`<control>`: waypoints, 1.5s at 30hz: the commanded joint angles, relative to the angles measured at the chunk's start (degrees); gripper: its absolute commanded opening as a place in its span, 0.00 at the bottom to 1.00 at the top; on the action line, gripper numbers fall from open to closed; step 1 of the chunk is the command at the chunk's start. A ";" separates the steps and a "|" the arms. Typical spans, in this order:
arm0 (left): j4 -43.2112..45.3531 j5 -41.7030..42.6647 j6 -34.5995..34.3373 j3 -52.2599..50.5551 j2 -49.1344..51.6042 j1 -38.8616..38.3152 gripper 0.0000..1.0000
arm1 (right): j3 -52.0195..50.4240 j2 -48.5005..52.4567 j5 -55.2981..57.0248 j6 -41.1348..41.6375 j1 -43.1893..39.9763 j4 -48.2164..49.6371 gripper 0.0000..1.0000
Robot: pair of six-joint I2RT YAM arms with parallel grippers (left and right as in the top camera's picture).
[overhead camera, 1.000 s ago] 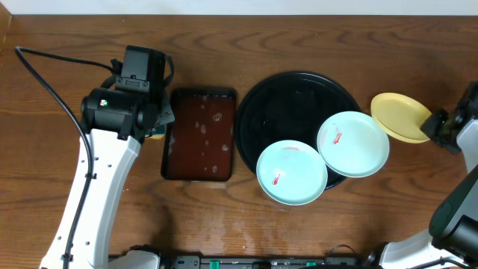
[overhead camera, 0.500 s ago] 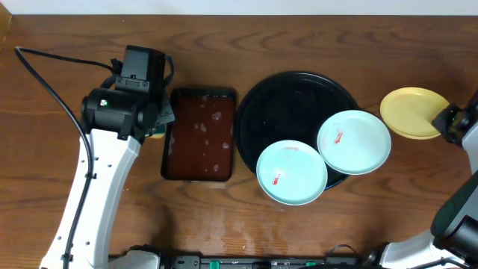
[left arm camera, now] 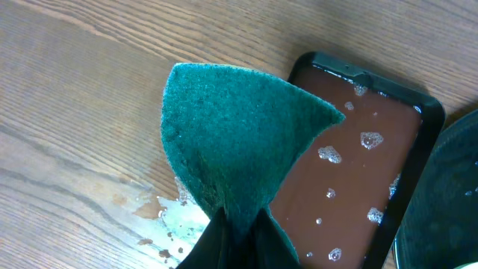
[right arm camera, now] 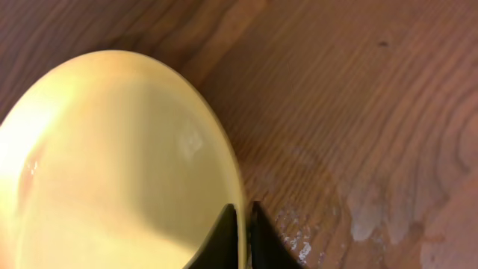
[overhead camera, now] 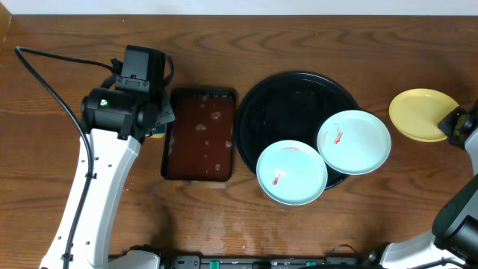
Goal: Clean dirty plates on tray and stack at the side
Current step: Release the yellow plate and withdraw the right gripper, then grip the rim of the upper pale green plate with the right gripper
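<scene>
The round black tray (overhead camera: 287, 104) sat in the middle of the table (overhead camera: 224, 45), its glossy floor mostly bare. Two pale plates lay at its near-right side, both hanging out over the raised rim. These were the nearer mint plate (overhead camera: 291, 172) and the other mint plate (overhead camera: 353, 142), and each carried a small red smear. Their edges met, though I could not tell which lay over the other. Just left of it, the smaller rectangular brown tray (overhead camera: 199, 134) held a shallow brown liquid dotted with bubbles. The yellow plate (overhead camera: 423, 114) was off the tray altogether, well to the right on the bare wood. The right gripper (right arm camera: 243, 232) had its fingertips close on either side of the plate's rim, just starting to open. From above, most of that arm was cut off by the picture's edge. The left gripper (left arm camera: 237, 232) hung by the brown tray's left side, its fingers pressed together on a folded green sponge (left arm camera: 231, 149). From overhead the arm's own body hid the sponge almost completely. The table was dark, grained wood, with a foamy wet patch (left arm camera: 175, 217) under the sponge and pale damp marks (right arm camera: 366, 209) beside the yellow plate. A black cable (overhead camera: 52, 82) trailed across its left end.
</scene>
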 commanded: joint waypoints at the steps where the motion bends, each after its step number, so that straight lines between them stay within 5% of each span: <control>1: 0.26 -0.33 -0.94 -0.17 0.35 0.28 0.08 | -0.17 -0.46 -1.20 -1.09 -0.35 0.13 0.31; 3: 0.28 -0.33 -0.94 -0.17 0.35 0.28 0.08 | -0.17 -0.46 -1.44 -1.11 -0.35 -0.35 0.61; 4: 0.26 -0.33 -0.94 -0.17 0.35 0.28 0.08 | -0.15 -0.48 -2.36 -1.40 -0.35 -0.59 0.64; 15: 0.33 0.57 -1.36 -0.17 1.07 0.28 0.08 | 4.26 -4.74 -23.91 -7.26 0.37 -22.01 0.49; 23: 1.84 1.62 -1.09 -0.17 3.93 0.26 0.07 | 4.26 -12.15 -24.37 -9.51 4.81 -29.81 0.48; 28: 4.72 10.82 3.91 -0.17 6.86 0.22 0.07 | 3.48 -12.24 -20.44 -9.53 9.84 -34.16 0.49; 37: 5.88 13.42 5.81 -0.17 8.92 0.22 0.07 | -1.01 -12.17 -6.56 -6.21 18.05 -30.56 0.40; 45: 5.86 13.42 5.79 -0.17 8.92 0.22 0.08 | -4.52 -12.17 -8.22 -5.27 18.21 -29.35 0.30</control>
